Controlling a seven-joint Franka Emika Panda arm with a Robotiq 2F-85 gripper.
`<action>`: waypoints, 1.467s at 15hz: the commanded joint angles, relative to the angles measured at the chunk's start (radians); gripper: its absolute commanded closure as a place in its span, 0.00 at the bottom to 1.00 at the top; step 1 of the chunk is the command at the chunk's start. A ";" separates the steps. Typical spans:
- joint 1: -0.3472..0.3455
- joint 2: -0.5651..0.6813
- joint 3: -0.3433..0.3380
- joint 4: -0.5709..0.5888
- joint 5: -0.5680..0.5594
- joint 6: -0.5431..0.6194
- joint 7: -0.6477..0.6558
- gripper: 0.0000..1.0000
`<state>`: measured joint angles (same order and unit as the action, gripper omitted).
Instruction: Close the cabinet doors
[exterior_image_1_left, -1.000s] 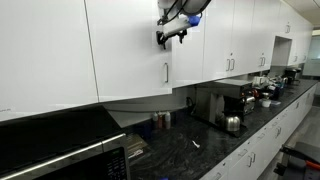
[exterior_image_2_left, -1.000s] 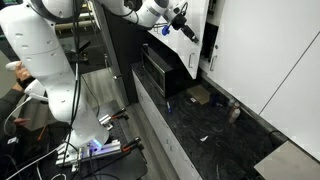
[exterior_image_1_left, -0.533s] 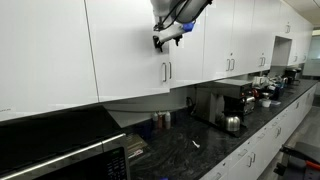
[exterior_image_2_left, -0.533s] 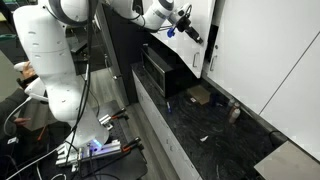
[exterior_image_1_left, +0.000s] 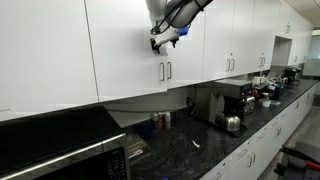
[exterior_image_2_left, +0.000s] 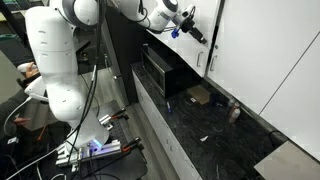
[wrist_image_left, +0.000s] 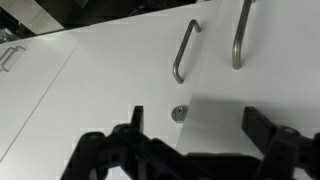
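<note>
The cabinet doors (exterior_image_1_left: 135, 50) are tall white upper fronts; the pair (wrist_image_left: 110, 70) fills the wrist view. Their two slim silver handles (exterior_image_1_left: 166, 71) stand side by side, and in the wrist view one handle (wrist_image_left: 182, 52) sits left of the other (wrist_image_left: 240, 35). In both exterior views one of the two doors still stands slightly ajar. My gripper (exterior_image_1_left: 165, 38) hovers just above the handles, close to the door face. It points at the door edge from the side (exterior_image_2_left: 196, 35). The gripper (wrist_image_left: 198, 125) is open, with only the door surface between its fingers.
A black countertop (exterior_image_1_left: 215, 150) runs below, with a microwave (exterior_image_1_left: 60, 150), a coffee machine (exterior_image_1_left: 222, 102) and a kettle (exterior_image_1_left: 233, 123) on it. The white robot body (exterior_image_2_left: 60, 80) stands beside the counter's end, and a person (exterior_image_2_left: 15, 85) sits behind it.
The door that stood ajar has swung further in but is still slightly open. My gripper moved with it towards the cabinet front.
</note>
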<state>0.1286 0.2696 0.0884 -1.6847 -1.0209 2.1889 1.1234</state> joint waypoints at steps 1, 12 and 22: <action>0.023 0.052 -0.026 0.061 -0.025 -0.020 0.004 0.00; 0.024 0.075 -0.045 0.070 0.002 -0.010 -0.019 0.00; -0.056 -0.262 -0.027 -0.323 0.480 0.151 -0.490 0.00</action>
<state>0.1128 0.1579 0.0619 -1.8402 -0.6946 2.2754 0.8139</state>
